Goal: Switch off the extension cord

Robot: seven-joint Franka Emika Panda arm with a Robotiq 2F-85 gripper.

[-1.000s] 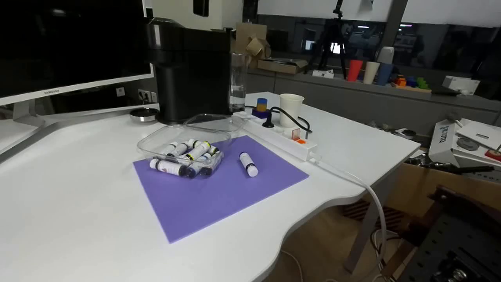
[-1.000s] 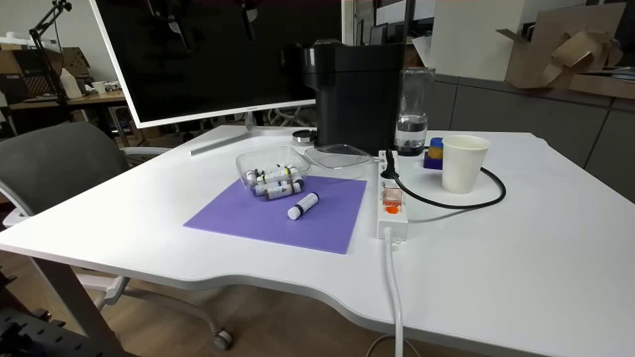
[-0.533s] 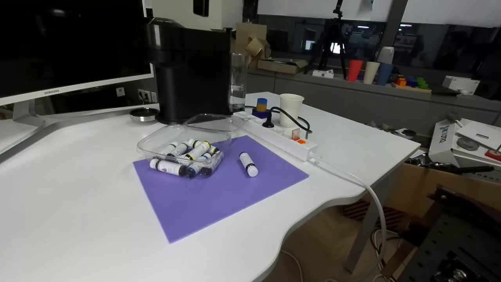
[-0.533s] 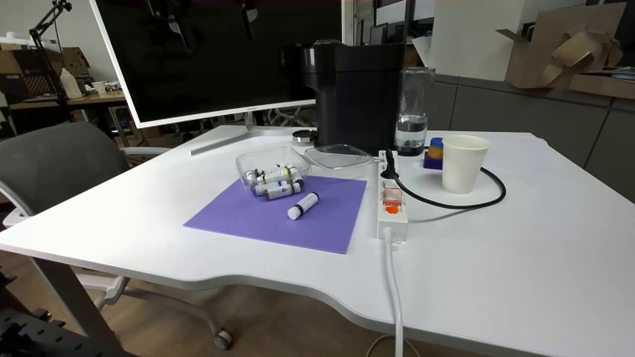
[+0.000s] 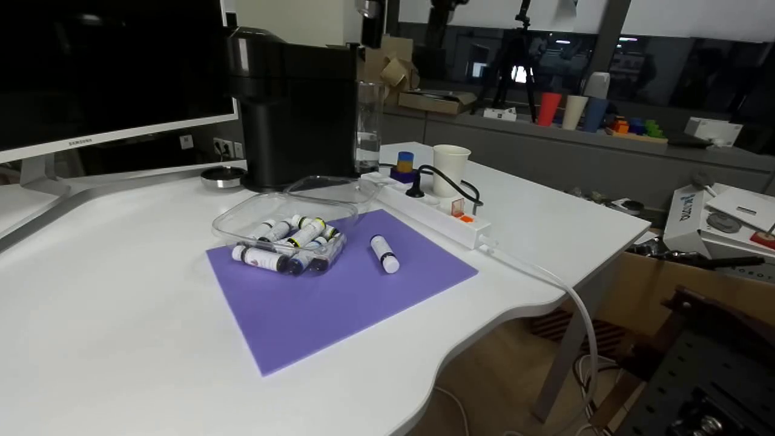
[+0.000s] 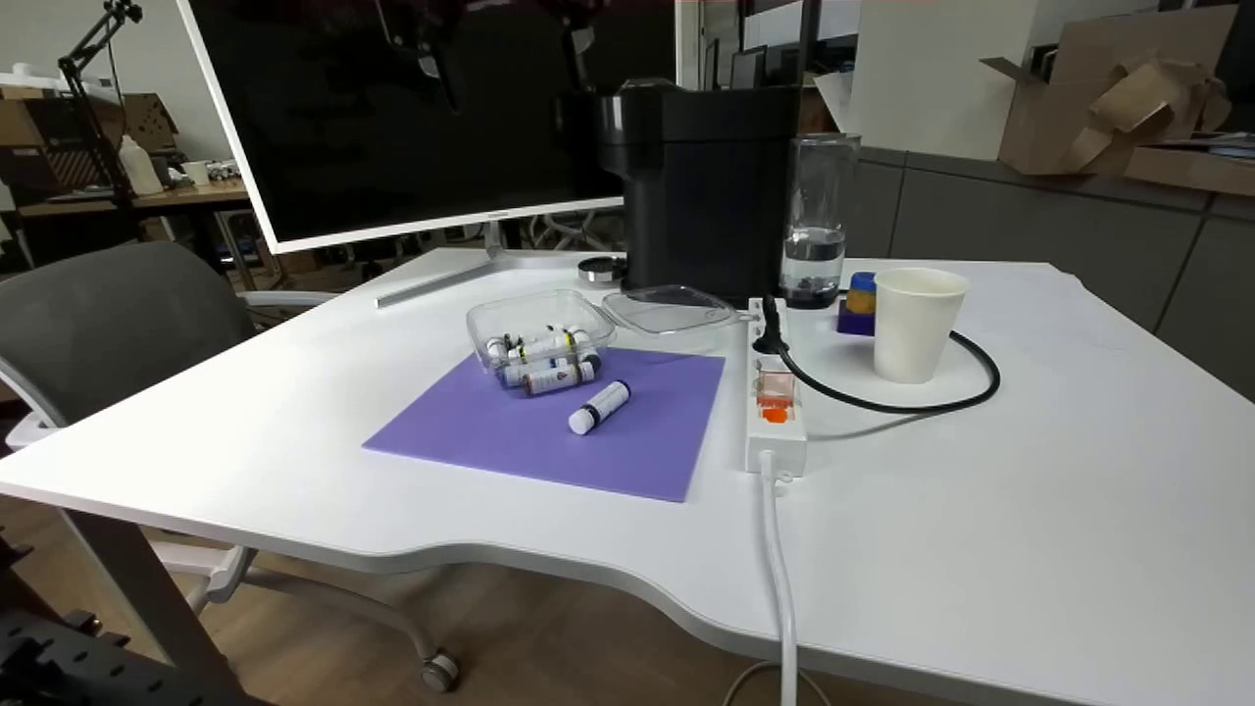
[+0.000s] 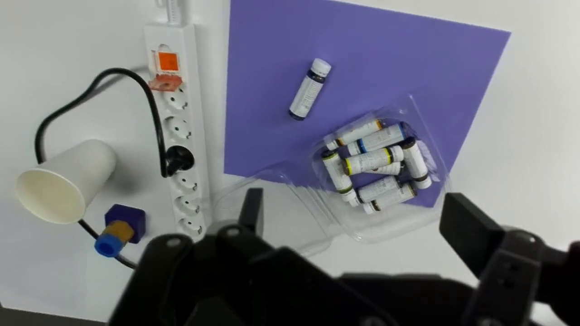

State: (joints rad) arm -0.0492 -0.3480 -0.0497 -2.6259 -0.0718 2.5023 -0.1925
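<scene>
White desk (image 7: pixel 521 127) is backing wrist view; power strip (image 7: pixel 182 129) is lying at left, orange switch (image 7: pixel 168 61) showing upper left; Robotiq gripper (image 7: pixel 358 217) is hanging at bottom, jaws spread.

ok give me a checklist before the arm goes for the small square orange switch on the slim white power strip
Small square orange switch uncovered: ok, translucent orange flap stands open.
Thin black cable off the switch: ok, it passes beside.
White paper cup apart from the slim white power strip: ok, upright, gap between.
Black two-finger gripper over the switch: not ok, in the wrist view the switch lies outside the jaws.
Gripper shut, probably better for pressing: not ok, jaws wide apart.
Switch currently on: cannot tell.
</scene>
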